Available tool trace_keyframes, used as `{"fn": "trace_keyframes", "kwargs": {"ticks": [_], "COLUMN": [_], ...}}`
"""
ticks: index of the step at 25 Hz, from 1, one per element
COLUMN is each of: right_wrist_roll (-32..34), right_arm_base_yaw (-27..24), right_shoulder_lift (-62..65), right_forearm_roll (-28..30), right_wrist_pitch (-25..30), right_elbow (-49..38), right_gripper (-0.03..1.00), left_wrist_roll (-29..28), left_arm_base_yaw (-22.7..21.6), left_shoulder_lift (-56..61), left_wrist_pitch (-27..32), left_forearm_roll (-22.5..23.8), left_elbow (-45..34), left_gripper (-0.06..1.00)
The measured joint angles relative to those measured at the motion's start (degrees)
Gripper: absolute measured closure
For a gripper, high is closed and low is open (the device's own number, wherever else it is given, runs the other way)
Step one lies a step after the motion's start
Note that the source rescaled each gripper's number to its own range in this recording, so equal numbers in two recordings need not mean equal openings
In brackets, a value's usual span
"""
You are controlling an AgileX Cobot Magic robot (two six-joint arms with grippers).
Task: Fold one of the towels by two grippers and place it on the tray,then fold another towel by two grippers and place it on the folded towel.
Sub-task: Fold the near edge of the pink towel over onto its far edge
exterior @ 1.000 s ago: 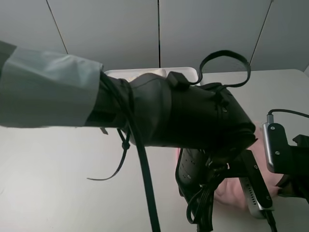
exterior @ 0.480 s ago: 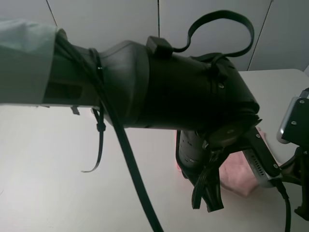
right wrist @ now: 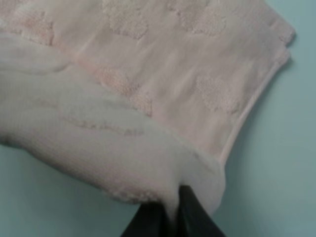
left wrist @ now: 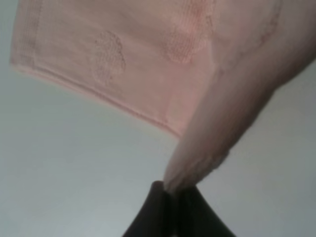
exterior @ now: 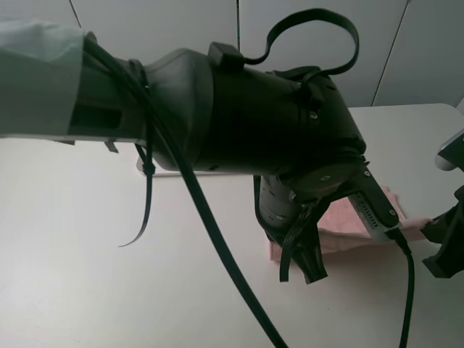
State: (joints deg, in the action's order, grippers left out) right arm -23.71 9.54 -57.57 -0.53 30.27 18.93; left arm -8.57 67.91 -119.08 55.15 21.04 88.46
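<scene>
Pink towel (left wrist: 113,54) is the one in play, and it lies on the tabletop (exterior: 72,275) to the right of centre, short of the tray and not on it. It is soft terry that droops wherever it isn't held, light, with no stiffness to carry a crease on its own. The left gripper (left wrist: 173,197) is pressed together on a pinch of cloth, with a flap rising from the flat part up into its fingertips. Over on the other side, the right gripper (right wrist: 170,210) is clamped the same way on a bunched edge, and beneath it the towel looks doubled, two hems stacked at the far corner. By my read this is mid-fold on the second towel. Corners and hemmed edges are the places to hold, one per gripper and level with each other, or the limp middle will sag and skew the fold. Terry grips well, so a slip looks unlikely; dragging the lower layer along is the bigger risk. As for the tray (exterior: 174,172), only a sliver of white rim peeks out under the big left arm (exterior: 239,109), which blocks the rest, so I cannot tell what is in it.
</scene>
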Motion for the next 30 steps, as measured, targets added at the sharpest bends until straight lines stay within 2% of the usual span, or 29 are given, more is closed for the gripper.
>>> {"fn": "trace_keyframes", "kwargs": {"ticks": [10,20,30], "right_wrist_roll": [8.5,15.9,18.4], "right_arm_base_yaw": [0.0,0.0,0.0], "right_shoulder_lift": [-2.5,-8.8,-13.8], "right_forearm_roll": [0.1,0.2,0.2], "right_wrist_pitch": [-4.9,-12.0,-19.5], "right_elbow": [0.2,2.7,3.0], "right_gripper": [0.97,0.97,0.97], "left_wrist_roll": [-1.3,-7.4,-10.3], "left_arm_base_yaw": [-0.6,-0.9,-7.0], "left_shoulder_lift": [0.0,0.0,0.0], "left_wrist_pitch": [-3.5,-5.1,-8.5], "left_forearm_roll": [1.2,7.6,7.9], "left_elbow": [0.0,0.0,0.0], "left_gripper": [0.94,0.94,0.94]}}
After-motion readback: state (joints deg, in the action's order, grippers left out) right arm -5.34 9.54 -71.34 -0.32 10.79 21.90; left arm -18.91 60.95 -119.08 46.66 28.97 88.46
